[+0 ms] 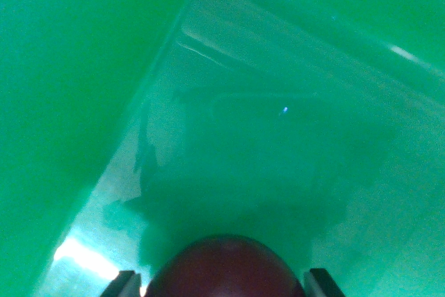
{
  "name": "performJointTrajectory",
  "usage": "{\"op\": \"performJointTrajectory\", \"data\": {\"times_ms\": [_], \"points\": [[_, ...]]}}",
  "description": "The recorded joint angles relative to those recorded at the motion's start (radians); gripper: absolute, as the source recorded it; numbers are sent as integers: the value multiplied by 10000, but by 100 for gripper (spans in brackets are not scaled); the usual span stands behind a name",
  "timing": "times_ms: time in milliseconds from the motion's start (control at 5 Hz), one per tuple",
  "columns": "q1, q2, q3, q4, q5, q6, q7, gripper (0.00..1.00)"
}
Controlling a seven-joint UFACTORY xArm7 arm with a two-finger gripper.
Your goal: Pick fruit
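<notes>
A dark red, rounded fruit (224, 269) fills the bottom middle of the wrist view. My gripper (222, 286) is shut on it, with one dark fingertip (122, 285) against its left side and the other against its right. Only the tips of the fingers show, and the lower part of the fruit is cut off by the frame edge. The fruit hangs over the inside of a green plastic container (327, 22), whose floor carries the shadow of the gripper and fruit.
The green container runs diagonally across the view, its left wall (149, 81) slanting from top middle to bottom left. Its plain green inner walls rise on the left and at the top right. Glare marks the container's lower left floor.
</notes>
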Motion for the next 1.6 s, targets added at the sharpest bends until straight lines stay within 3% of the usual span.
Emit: {"op": "performJointTrajectory", "data": {"times_ms": [1000, 1200, 1400, 1600], "points": [[-20, -203, 20, 329, 54, 528, -49, 100], [-31, -321, 32, 520, 85, 836, -77, 100], [-31, -321, 32, 520, 85, 836, -77, 100], [-45, -462, 45, 748, 123, 1202, -111, 100]]}}
